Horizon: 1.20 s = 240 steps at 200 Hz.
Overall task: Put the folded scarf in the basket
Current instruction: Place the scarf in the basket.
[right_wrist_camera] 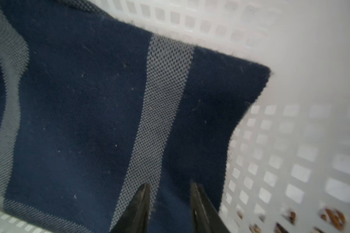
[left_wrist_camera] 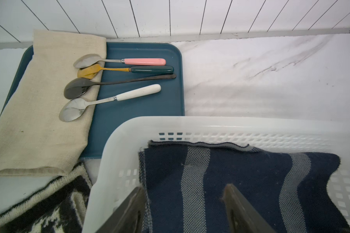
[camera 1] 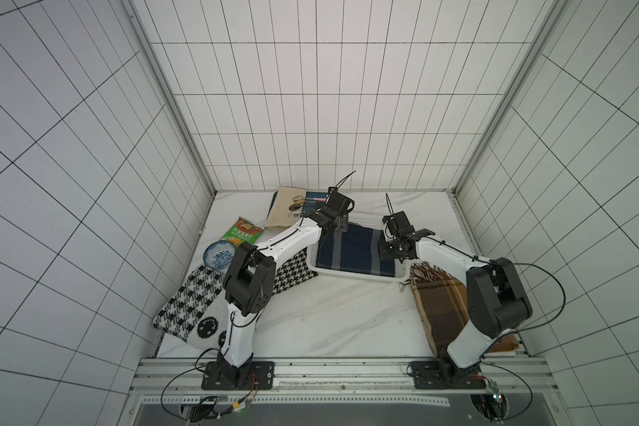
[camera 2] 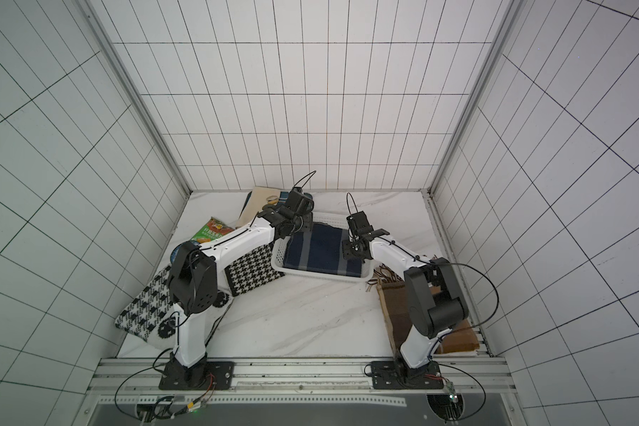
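Note:
The folded scarf (camera 1: 351, 250) (camera 2: 321, 250), navy with grey stripes, lies flat inside the white perforated basket (camera 1: 355, 274) (camera 2: 321, 277) in both top views. My left gripper (left_wrist_camera: 184, 187) hovers over the scarf's far-left corner with its jaws wide open; one finger is beside the basket wall (left_wrist_camera: 210, 125), and the scarf (left_wrist_camera: 240, 181) spreads beneath. My right gripper (right_wrist_camera: 170, 184) is low over the right end of the scarf (right_wrist_camera: 89, 100). Its jaws stand a little apart with nothing pinched, close to the basket's side (right_wrist_camera: 291, 141).
A dark-blue tray (left_wrist_camera: 139, 113) behind the basket carries a beige cloth (left_wrist_camera: 40, 121) and several spoons (left_wrist_camera: 117, 80). A houndstooth scarf (camera 1: 189, 298), a bowl (camera 1: 219, 254) and a snack bag (camera 1: 242, 232) lie on the left. A brown fringed scarf (camera 1: 439, 302) lies under the right arm.

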### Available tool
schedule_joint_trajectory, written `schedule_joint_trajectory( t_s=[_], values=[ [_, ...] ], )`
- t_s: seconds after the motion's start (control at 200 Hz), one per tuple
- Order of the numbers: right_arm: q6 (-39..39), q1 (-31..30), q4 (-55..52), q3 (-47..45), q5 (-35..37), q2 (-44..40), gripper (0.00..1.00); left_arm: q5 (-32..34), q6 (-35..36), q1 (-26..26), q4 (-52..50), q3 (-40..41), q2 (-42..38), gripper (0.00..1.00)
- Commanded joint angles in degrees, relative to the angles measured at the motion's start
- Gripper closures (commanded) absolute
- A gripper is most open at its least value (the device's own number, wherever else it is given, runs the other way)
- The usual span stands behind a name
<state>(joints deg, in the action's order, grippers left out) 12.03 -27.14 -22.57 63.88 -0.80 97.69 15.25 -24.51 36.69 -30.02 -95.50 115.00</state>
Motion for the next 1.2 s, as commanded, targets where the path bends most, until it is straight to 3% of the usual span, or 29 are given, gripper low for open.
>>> schedule_joint_trajectory(
  t_s=[0.0,0.24,0.565,0.7,0.954,1.059,1.194],
  values=[
    [-0.25,-0.51,0.50,2.52,0.72,-0.53,0.63,-7.61,-3.04,-0.34,8.65,5.71,-1.56,0.39],
    [-0.64,1.18,-0.15,3.33,1.85,1.40,0.63,-13.71,-6.17,-2.64,6.19,4.58,5.35,0.42],
    [-3.10,4.62,-3.39,9.71,5.95,3.01,0.63,-14.97,-6.52,-2.34,6.37,7.38,2.02,0.42],
    [-3.92,4.23,-6.55,12.91,3.57,2.65,0.61,-14.83,-6.29,-2.39,6.17,10.34,-3.38,0.40],
    [-2.19,-2.04,-2.97,4.49,2.00,-11.14,0.59,-15.01,-6.83,-2.32,7.08,18.88,-17.60,0.38],
    [-1.89,-6.44,-3.57,1.11,1.77,-16.36,0.58,-11.69,-6.70,-2.39,6.33,23.00,-24.48,0.36],
    [-0.47,-10.13,-3.87,-5.11,1.47,-24.17,0.57,-2.46,-6.73,-3.69,7.67,30.36,-32.56,0.34]
  ],
)
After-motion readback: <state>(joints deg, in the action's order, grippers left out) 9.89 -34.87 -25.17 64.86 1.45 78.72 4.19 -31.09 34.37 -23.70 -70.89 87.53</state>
